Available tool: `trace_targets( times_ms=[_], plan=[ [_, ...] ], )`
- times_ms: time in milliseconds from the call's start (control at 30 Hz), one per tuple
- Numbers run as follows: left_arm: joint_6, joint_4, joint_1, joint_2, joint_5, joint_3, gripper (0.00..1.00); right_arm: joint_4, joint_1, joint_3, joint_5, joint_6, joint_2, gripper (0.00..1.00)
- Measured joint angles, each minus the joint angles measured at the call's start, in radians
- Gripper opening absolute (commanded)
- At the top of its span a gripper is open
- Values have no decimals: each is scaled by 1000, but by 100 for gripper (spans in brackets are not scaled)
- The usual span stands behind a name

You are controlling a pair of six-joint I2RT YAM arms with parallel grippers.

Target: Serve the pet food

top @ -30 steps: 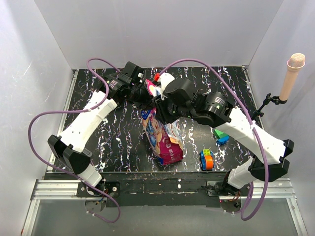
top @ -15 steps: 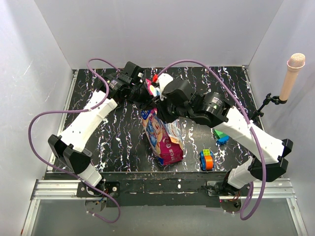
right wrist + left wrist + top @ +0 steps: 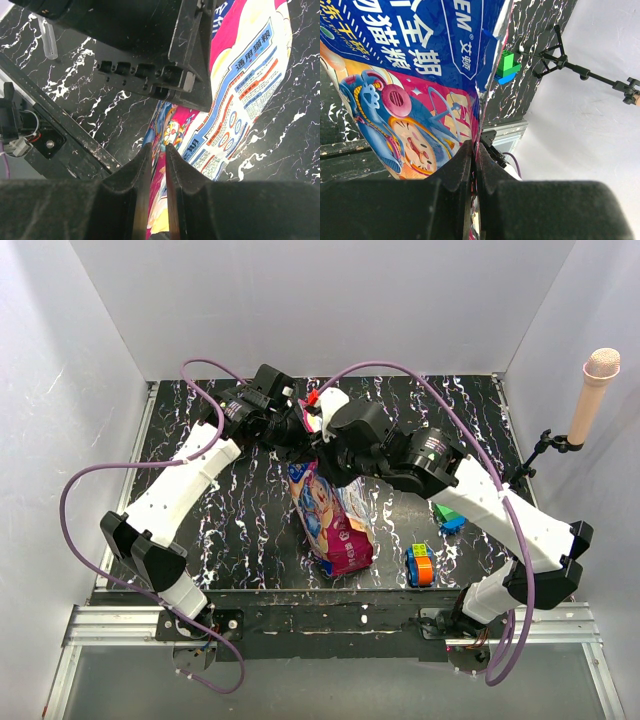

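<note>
The left gripper (image 3: 474, 150) jaws clamp the glossy magenta-and-blue pet food bag (image 3: 410, 100) by its seam for opening; the right gripper (image 3: 158, 150) jaws straddle the bag, grip indeterminate.

You see the bag (image 3: 335, 525) held up over the middle of the table (image 3: 230, 530), running near to far. At its far end, the left gripper (image 3: 475, 150) is on its left and the right gripper (image 3: 159, 150) on its right, with the bag's edge between each pair of fingers. Right of the bag, a block stack (image 3: 420, 566) lies by the front edge. Another block (image 3: 449, 517) lies behind it.
</note>
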Motion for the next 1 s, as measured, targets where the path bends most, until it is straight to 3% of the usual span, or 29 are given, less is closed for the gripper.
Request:
trace_targets(
  times_ms=[633,1000],
  plan=[
    [3,-2,0,17,15,16,0,0,-14,-32,61,-6,-2,14],
    [6,-4,0,33,34,31,0,-3,-14,-97,66,-18,-29,24]
  ],
)
